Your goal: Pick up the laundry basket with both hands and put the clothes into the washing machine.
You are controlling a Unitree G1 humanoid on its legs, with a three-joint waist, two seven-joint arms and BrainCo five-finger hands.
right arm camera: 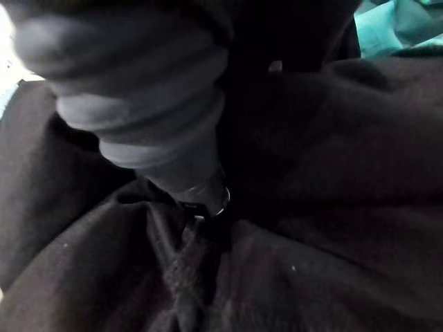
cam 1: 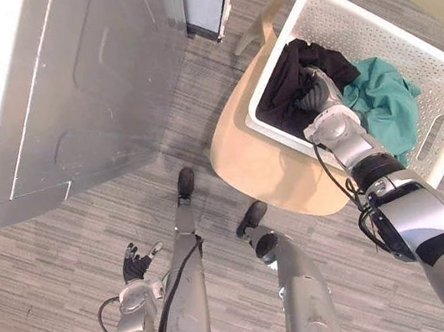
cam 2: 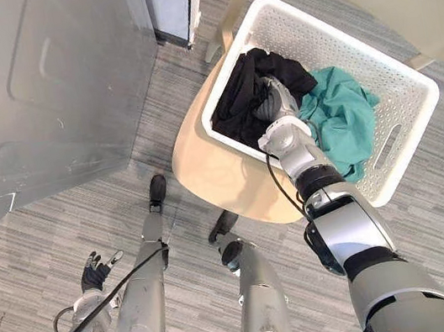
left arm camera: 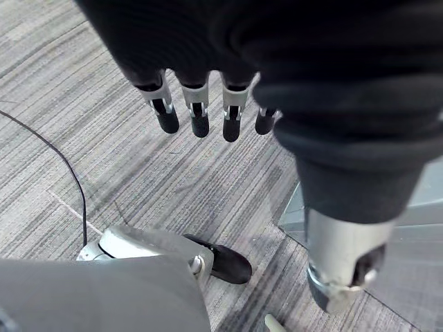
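Carpet (cam 1: 44, 272), grey-striped, all round. Well left of the laundry basket (cam 1: 439, 87): one silver washing machine (cam 1: 48, 93), and the left hand (cam 1: 136, 264) over the floor, fingers straight and apart. One basket on one pale chair (cam 1: 246, 158), two pieces inside: black garment (cam 1: 282, 92), teal garment (cam 1: 386, 104). The right hand (cam 1: 316, 90) is buried in the black one, so I can't tell its fingers.

Baskets: one white perforated laundry basket (cam 1: 392, 35), right of the frame.
Garments: two in the basket, one black garment (cam 1: 288, 78) and one teal garment (cam 1: 387, 108).
Chairs: one pale wooden chair (cam 1: 255, 160), centre.
Appliances: one silver-grey washing machine (cam 1: 46, 84), upper left.
Hands: two, left hand (cam 1: 136, 264) lower left, right hand (cam 1: 316, 92) upper right.
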